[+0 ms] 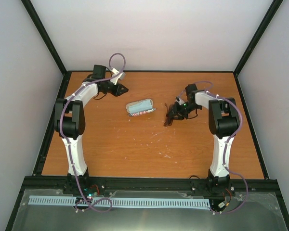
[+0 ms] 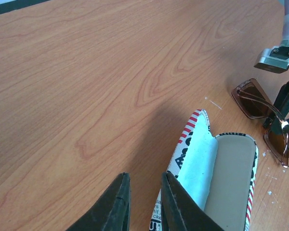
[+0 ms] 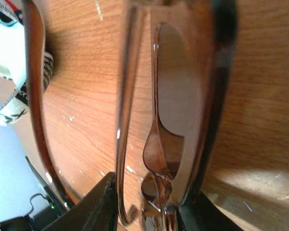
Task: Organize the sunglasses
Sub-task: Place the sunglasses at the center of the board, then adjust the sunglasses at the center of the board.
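The sunglasses, with a thin brown frame and brownish lenses, are folded and sit between my right gripper's jaws, low over the table just right of the case. In the right wrist view they fill the frame, with my right gripper partly open around them at the bridge. They also show in the left wrist view. My left gripper is empty, its jaws a narrow gap apart, just left of the open flag-patterned case.
The case lies open mid-table with a light blue cloth inside. Its end also shows in the right wrist view. My left gripper is at the back left. Black frame posts edge the table.
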Motion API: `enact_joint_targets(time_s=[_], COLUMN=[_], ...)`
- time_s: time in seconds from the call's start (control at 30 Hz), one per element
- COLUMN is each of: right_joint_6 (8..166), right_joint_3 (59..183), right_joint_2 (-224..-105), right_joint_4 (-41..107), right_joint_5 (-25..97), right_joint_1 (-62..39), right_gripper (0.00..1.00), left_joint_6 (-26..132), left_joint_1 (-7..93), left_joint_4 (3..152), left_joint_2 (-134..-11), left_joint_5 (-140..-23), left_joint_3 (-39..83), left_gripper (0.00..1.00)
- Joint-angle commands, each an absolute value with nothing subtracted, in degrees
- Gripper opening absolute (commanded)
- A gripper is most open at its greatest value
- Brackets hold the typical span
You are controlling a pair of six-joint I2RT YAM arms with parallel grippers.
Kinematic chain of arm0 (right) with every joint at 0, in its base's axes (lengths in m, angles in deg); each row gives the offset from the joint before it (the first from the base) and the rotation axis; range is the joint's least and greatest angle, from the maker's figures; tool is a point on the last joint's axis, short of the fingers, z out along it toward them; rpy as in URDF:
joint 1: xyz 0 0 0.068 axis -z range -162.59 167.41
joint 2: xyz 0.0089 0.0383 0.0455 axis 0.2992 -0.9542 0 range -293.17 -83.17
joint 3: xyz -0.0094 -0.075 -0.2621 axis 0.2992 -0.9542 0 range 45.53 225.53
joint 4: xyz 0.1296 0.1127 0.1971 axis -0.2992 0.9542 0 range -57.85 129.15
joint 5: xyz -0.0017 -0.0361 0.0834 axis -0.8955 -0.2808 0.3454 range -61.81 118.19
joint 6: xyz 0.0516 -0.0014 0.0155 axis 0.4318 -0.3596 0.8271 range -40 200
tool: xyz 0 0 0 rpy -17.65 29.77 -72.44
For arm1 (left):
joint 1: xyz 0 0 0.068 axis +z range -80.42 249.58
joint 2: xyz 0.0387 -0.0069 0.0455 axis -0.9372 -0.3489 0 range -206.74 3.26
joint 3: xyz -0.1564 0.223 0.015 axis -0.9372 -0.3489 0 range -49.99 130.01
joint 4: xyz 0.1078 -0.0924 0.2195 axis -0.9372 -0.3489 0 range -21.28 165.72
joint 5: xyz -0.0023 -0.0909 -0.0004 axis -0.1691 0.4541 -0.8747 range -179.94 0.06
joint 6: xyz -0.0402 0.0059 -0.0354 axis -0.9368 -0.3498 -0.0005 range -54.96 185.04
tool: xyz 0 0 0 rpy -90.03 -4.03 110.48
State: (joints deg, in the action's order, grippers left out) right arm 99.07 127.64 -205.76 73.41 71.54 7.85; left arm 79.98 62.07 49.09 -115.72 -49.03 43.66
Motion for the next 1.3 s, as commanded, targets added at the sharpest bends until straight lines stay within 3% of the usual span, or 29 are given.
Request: enact_joint_targets(time_s=[0.0,0.53,0.8,0.87,0.93,1.0,1.27], right_joint_6=[96.89,102.66,97.02,95.17,94.19,93.62,92.59], right_joint_3=[127.52,118.36,122.72,127.53,132.7,137.37,142.41], right_joint_2=[-207.72,-200.16,-188.35,-187.66,-189.23,-192.54,-201.59], right_joint_4=[76.63,69.05,78.41,79.36,80.17,81.42,83.51], right_joint_5=[67.34,73.45,61.72,59.87,59.95,62.06,66.78], right_joint_1=[8.67,11.17,11.09,10.92,10.69,9.52,-1.63], right_gripper=[0.35,0.55,0.59,0.52,0.3,0.17,0.15], left_joint_6=[80.08,79.19,79.77,80.16,80.32,80.49,80.42], left_joint_1=[61.84,61.85,61.84,61.84,61.87,61.84,61.84], left_joint_4=[49.52,50.64,50.75,50.63,50.66,50.65,52.22], left_joint_2=[-113.02,-112.74,-112.41,-112.33,-112.18,-111.98,-109.87], left_joint_5=[-48.87,-47.97,-47.7,-47.78,-47.81,-48.02,-48.8], left_joint_3=[43.7,42.89,41.89,42.03,41.95,41.75,38.33], left_gripper=[0.21,0.21,0.21,0.21,0.21,0.21,0.21])
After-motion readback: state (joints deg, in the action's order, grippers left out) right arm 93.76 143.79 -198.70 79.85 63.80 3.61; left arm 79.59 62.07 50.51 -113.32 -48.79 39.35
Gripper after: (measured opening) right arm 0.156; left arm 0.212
